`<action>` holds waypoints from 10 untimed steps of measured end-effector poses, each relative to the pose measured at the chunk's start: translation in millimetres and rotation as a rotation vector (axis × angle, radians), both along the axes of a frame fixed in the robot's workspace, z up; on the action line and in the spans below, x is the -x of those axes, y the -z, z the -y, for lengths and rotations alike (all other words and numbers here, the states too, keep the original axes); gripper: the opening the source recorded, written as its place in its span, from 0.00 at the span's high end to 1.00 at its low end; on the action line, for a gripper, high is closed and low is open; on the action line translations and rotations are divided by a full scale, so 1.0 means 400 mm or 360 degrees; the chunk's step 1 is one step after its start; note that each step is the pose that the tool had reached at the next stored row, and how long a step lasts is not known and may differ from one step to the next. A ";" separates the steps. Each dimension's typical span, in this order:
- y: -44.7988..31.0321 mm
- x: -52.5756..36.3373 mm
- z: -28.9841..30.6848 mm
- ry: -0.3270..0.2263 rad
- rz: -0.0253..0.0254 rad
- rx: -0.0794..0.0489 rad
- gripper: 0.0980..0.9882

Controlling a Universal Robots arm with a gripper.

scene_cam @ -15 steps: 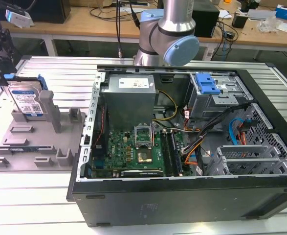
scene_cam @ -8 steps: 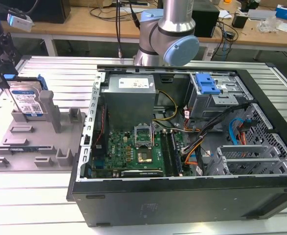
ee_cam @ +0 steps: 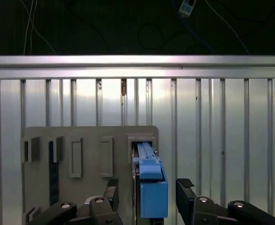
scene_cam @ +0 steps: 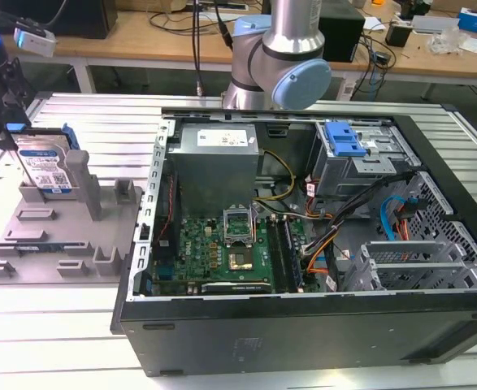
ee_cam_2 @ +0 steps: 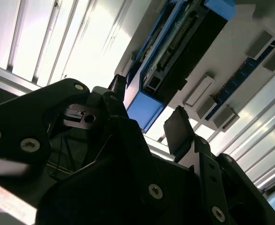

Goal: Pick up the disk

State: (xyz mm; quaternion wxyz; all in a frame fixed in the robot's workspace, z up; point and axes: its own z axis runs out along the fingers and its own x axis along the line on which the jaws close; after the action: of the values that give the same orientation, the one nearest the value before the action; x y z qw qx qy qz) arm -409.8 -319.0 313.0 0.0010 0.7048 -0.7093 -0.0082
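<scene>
The disk (scene_cam: 46, 166) stands on edge in a slot of the grey holder tray (scene_cam: 55, 248) at the exterior view's left, its white-and-blue label facing out and a blue rail along its top. My gripper (scene_cam: 6, 114) hangs right over its upper end. In the first wrist view the disk's blue rail (ee_cam: 150, 187) sits between the two black fingertips (ee_cam: 112, 186), with a gap on each side. The second wrist view shows the same: the open gripper (ee_cam_2: 146, 105) straddles the blue end of the disk (ee_cam_2: 144, 110) and is not closed on it.
An open computer case (scene_cam: 303, 244) with motherboard, cables and a blue drive-bay bracket (scene_cam: 341, 140) lies to the right of the tray. The arm's base (scene_cam: 279, 57) stands behind it. The tray (ee_cam: 90, 145) has posts and empty slots, and everything rests on a slatted metal table (scene_cam: 59, 341).
</scene>
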 end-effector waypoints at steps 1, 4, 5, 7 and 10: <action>0.003 0.000 0.000 0.0000 0.00000 0.0000 0.43; 0.010 0.000 0.000 0.0000 0.00001 0.0001 0.43; 0.012 0.000 0.000 0.0000 -0.00001 0.0001 0.43; 0.016 0.000 0.000 0.0000 0.00000 0.0002 0.43; 0.023 0.000 0.000 0.0000 0.00000 0.0002 0.43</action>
State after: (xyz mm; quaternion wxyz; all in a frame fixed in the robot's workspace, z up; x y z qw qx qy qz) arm -409.8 -319.0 303.8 0.0015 0.7048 -0.7094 -0.0077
